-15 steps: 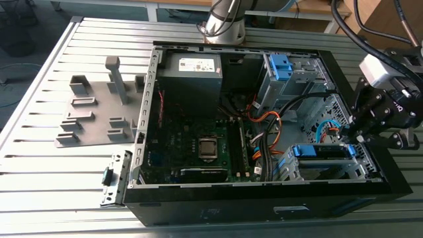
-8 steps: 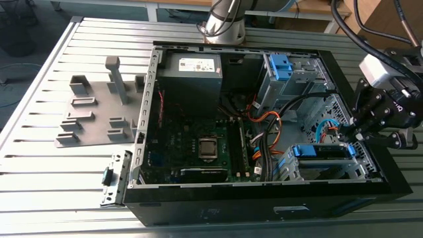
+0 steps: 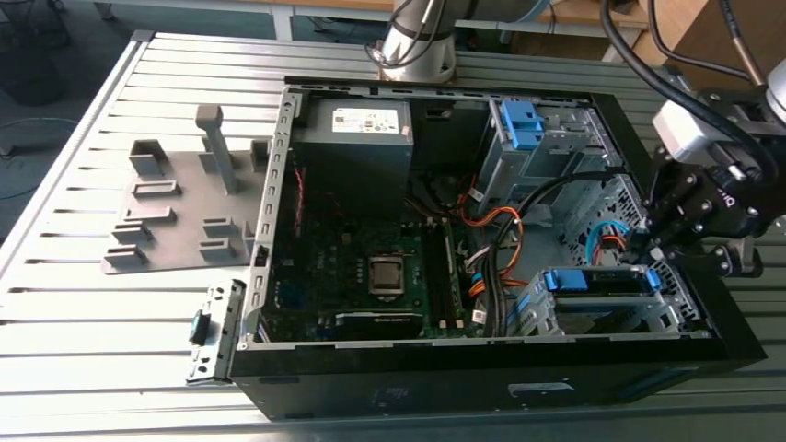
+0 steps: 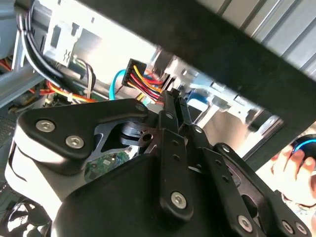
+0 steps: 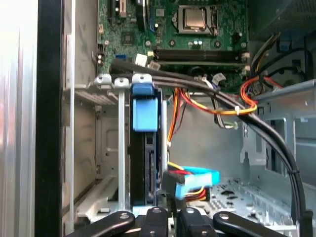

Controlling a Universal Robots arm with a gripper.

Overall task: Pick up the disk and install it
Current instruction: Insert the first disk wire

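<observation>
An open computer case (image 3: 491, 391) is being shown lying on its side on a slatted metal table (image 3: 74, 313). The disk (image 3: 595, 280) is being carried by the silver cage (image 3: 669, 308) in the case's corner nearest the exterior view's right. In the first wrist view the disk (image 5: 148, 168) is being viewed edge-on, standing between the cage's rails, with its bracket's blue tab (image 5: 145, 113) at one end. The gripper (image 3: 649, 247) is being held inside the case, just above the disk's end toward the exterior view's right; whether contact is being made cannot be told. In the second wrist view its fingers (image 4: 173, 148) are being pressed nearly together, with something thin most likely being clasped between them. A blue cable plug (image 5: 191, 178) is being seen near the disk. Black, orange and yellow cables (image 5: 222, 106) are being draped between the disk and the green motherboard (image 3: 356, 267). A grey power supply (image 3: 356, 138) and a blue latch (image 3: 522, 124) are being shown along the far wall, well apart from the disk. A grey moulded fixture (image 3: 172, 221) is being seen on the table beside the case.
</observation>
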